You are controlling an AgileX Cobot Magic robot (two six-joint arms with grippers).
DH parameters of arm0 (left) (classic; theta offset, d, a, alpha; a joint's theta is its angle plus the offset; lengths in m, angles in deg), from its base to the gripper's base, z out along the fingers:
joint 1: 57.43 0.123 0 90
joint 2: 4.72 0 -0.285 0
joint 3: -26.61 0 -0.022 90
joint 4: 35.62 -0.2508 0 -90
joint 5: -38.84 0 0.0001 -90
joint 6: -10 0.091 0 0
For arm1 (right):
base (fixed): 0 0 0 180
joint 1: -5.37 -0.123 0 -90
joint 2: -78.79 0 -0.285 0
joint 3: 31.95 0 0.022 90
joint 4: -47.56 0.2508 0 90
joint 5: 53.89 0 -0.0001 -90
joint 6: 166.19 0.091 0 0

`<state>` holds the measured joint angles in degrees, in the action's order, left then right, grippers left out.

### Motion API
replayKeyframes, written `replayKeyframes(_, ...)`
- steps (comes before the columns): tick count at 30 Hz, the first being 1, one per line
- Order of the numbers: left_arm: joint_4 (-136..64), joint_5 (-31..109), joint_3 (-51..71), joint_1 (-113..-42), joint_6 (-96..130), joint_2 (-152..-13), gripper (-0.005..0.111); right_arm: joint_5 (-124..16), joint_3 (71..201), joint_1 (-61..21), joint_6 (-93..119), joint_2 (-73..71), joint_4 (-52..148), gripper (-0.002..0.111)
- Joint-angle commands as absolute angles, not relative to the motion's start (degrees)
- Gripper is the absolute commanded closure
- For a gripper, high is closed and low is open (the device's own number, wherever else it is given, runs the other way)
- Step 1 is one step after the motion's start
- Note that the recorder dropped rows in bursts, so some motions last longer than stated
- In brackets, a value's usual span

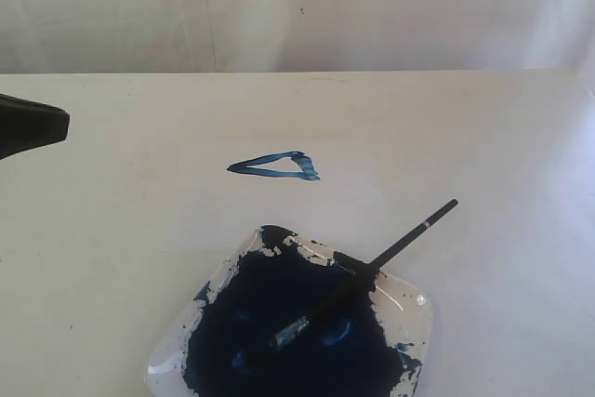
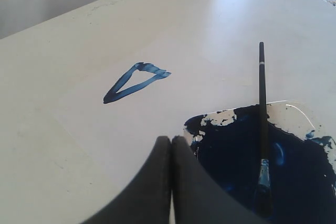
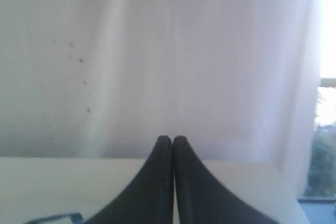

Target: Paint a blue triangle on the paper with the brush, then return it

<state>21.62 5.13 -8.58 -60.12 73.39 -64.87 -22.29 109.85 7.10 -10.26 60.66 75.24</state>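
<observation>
A small blue triangle (image 1: 308, 167) is painted on the pale paper (image 1: 279, 127), whose edges barely show against the table. The brush (image 1: 372, 267) lies free across the paint tray (image 1: 414, 309). Its bristles rest in the dark blue pool and its black handle sticks out past the tray's far right rim. My left gripper (image 1: 56, 125) hovers at the left edge, well away from both. In the left wrist view it (image 2: 171, 139) is shut and empty, with the triangle (image 2: 137, 88), the brush (image 2: 262, 103) and the tray (image 2: 294, 109) ahead. My right gripper (image 3: 171, 139) is shut and empty.
The cream table (image 1: 521, 155) ends at a white curtain (image 1: 372, 6) along the back. The right wrist view faces that curtain (image 3: 157, 51), with a window strip (image 3: 325, 129) at one side and a small blue patch (image 3: 58, 217) at the picture's edge.
</observation>
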Motion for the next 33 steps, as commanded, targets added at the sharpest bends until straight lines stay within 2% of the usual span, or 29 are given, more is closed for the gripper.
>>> replayKeyframes(1,22.56,4.72,-8.92,-60.52,73.10,-64.54,0.107,-25.23,103.72,7.70,-1.03,60.20,62.37,0.108)
replayKeyframes(8,22.56,4.72,-8.92,-60.52,73.10,-64.54,0.107,-33.71,95.87,7.70,9.95,60.20,53.89,0.108)
replayKeyframes(16,22.56,4.72,-8.92,-60.52,73.10,-64.54,0.107,-33.91,87.10,7.70,9.72,63.06,53.76,0.108)
replayKeyframes(24,22.56,4.72,-8.92,-60.52,73.10,-64.54,0.107,-33.65,70.83,7.70,9.72,71.00,53.76,0.108)
replayKeyframes(33,22.56,4.72,-8.92,-60.52,73.10,-64.54,0.107,-33.90,70.83,7.70,9.72,71.00,53.89,0.108)
